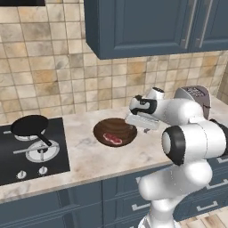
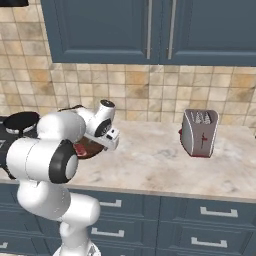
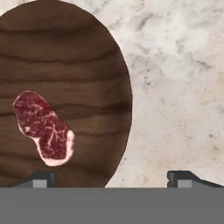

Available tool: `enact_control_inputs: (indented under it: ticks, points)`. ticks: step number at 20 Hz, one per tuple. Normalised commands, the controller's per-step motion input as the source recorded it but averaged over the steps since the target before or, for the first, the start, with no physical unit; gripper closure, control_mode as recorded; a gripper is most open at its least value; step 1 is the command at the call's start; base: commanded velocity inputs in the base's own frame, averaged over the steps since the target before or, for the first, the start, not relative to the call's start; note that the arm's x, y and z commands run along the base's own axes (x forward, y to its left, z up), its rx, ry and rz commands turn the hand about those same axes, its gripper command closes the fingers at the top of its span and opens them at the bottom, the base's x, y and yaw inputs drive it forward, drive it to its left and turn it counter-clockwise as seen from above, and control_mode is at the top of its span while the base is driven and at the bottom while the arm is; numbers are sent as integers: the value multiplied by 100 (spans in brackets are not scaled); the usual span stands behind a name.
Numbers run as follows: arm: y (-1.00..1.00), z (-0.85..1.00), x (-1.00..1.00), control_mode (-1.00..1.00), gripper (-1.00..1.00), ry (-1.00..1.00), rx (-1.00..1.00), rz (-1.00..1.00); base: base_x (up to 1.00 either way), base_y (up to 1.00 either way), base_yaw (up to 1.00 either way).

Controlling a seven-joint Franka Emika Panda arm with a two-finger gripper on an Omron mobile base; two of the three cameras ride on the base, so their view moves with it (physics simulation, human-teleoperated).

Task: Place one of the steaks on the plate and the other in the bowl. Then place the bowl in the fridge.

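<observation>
A dark brown wooden bowl (image 1: 116, 125) (image 2: 90, 148) (image 3: 65, 65) sits on the marble counter, and one pinkish-red steak (image 1: 112, 139) (image 3: 43, 127) lies flat inside it. My gripper (image 1: 140, 126) (image 2: 111, 143) (image 3: 111, 177) hovers open just above the bowl's right rim, holding nothing. In the hand view one fingertip (image 3: 41, 178) is over the bowl's inside and the other over bare counter, with the rim between them. The other steak, the plate and the fridge are out of view.
A black frying pan (image 1: 30, 126) rests on the stove (image 1: 31, 153) left of the bowl. A grey toaster (image 2: 199, 132) (image 1: 196, 98) stands on the counter (image 2: 150, 160) to the right. Blue wall cabinets (image 1: 147, 26) hang overhead.
</observation>
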Motion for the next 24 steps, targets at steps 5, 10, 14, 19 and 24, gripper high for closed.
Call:
enact_control_inputs:
  ticks: [5,10,14,19,24]
  points:
    - [-5,-5,14,-100,-100,4,2,0,0,0,0]
    - [6,-37,10,-100,-100,2,0,0,0,0,0]
    - [26,-58,14,-100,-100,1,0,0,0,0,0]
    - [4,-41,13,-100,-100,2,0,0,0,0,0]
    - [0,-25,18,-100,-100,0,0,0,0,0,0]
